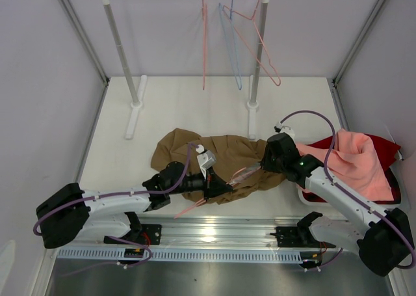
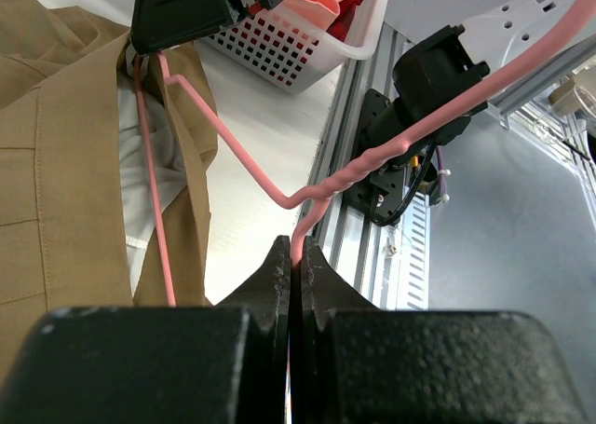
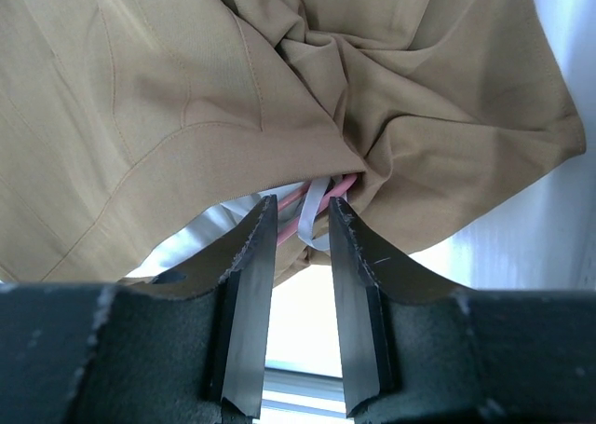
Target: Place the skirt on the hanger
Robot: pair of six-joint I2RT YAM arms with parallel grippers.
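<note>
Threading the hanger (image 2: 372, 163) into the skirt (image 3: 186, 88), seemingly: left tool (image 2: 296, 261) pinched its wire; right tool (image 3: 300, 214), narrowly parted, likely needed to grab the cloth ahead.

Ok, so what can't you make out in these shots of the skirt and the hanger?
1. Right wrist view: folds of the skirt cover most of the hanger; whether the open right gripper touches its wire is unclear.
2. Left wrist view: the left gripper pinches the hanger, but its hook runs off the right edge.
3. Top view: the pink cloth covers whatever lies beneath it.
</note>
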